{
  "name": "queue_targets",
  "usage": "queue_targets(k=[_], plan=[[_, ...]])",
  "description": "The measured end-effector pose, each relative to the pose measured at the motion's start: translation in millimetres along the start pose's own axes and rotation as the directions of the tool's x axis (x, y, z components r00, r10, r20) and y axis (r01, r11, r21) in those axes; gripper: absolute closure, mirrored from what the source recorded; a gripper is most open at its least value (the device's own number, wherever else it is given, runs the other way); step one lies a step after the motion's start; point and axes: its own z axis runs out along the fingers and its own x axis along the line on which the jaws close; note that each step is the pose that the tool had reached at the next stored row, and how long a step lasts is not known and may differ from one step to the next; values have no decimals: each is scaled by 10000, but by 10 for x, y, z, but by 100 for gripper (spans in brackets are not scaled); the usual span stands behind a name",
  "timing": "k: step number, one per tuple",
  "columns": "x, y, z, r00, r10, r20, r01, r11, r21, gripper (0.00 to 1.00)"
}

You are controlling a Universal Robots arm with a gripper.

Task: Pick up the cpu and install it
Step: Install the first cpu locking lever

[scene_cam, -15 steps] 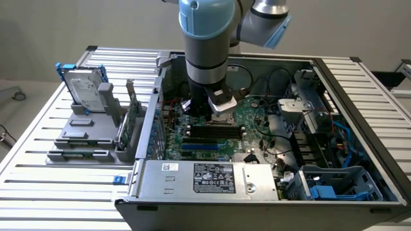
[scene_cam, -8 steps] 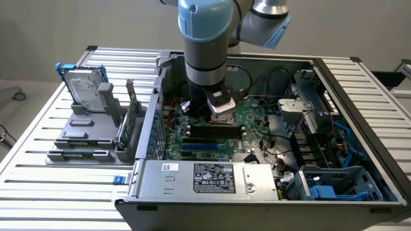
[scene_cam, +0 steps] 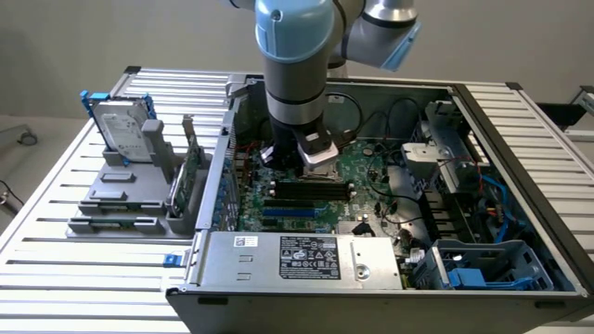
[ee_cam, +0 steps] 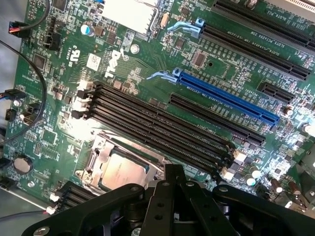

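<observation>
The cpu (ee_cam: 123,170), a small square chip with a pale silver top, lies flat in the metal-rimmed socket (ee_cam: 96,158) on the green motherboard (ee_cam: 147,59). In the wrist view my gripper (ee_cam: 174,171) is shut, its black fingers pressed together with nothing between them. Its tip hangs just beside the chip's edge, and I cannot tell whether it touches. In the exterior view the gripper (scene_cam: 312,158) points straight down into the open computer case, over the socket area (scene_cam: 327,171); the arm hides the chip there.
Black memory slots (ee_cam: 157,123) and a blue card slot (ee_cam: 226,98) run beside the socket. Cables (scene_cam: 390,202), a drive cage (scene_cam: 483,268) and the power supply (scene_cam: 297,257) crowd the case. On the exterior view's left, a grey fixture (scene_cam: 121,195) holds a silver hard drive (scene_cam: 121,129).
</observation>
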Motion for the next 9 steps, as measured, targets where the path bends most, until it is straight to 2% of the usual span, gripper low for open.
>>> queue_targets(k=[9], plan=[[-18, -20, 50, 10000, 4, -20, -4, 10000, 44, 89]])
